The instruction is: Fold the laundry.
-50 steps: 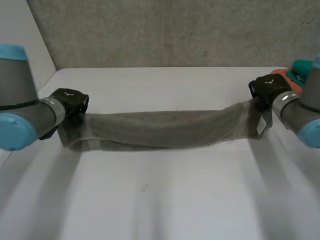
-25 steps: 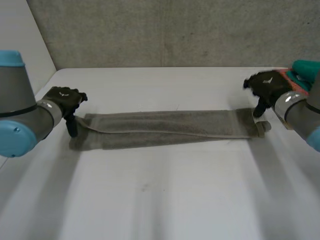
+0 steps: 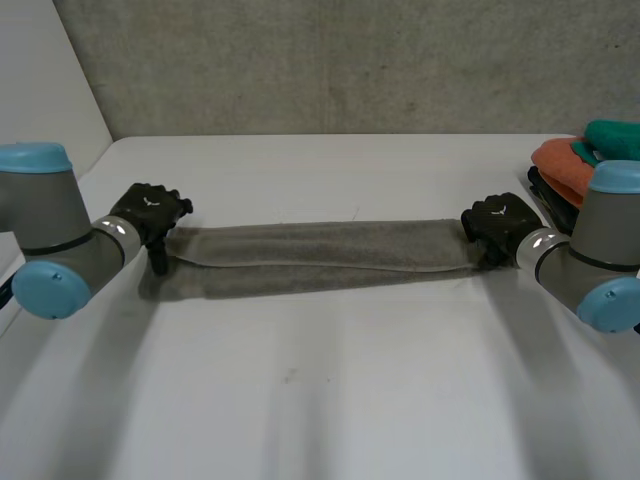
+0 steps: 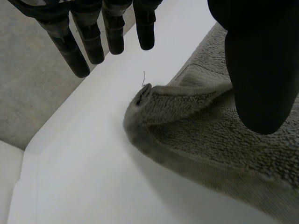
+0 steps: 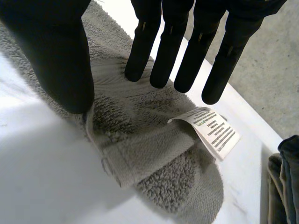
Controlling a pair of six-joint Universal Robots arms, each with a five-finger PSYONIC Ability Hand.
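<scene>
Towel, folded into a long grey strip, lies flat on the table between the left hand and right hand, both spread wide and holding nothing. Its layers sit uneven at the ends, so a pinch may catch only one layer and drag the fold open. A white label by the right hand's fingertips carries print too small to read.

- Table: bears every item below.
- Towel: doubled lengthwise into a long strip, lying flat across the middle of the table from left to right.
- Left hand: at the towel's left end, partly over the cloth and partly over bare table.
- Right hand: over the towel's right end.
- Care label: on that end, just beyond the right hand's fingertips.
- Pile of clothes: at the table's far right corner, behind the right arm and apart from the towel.
- Wall: behind the table.
</scene>
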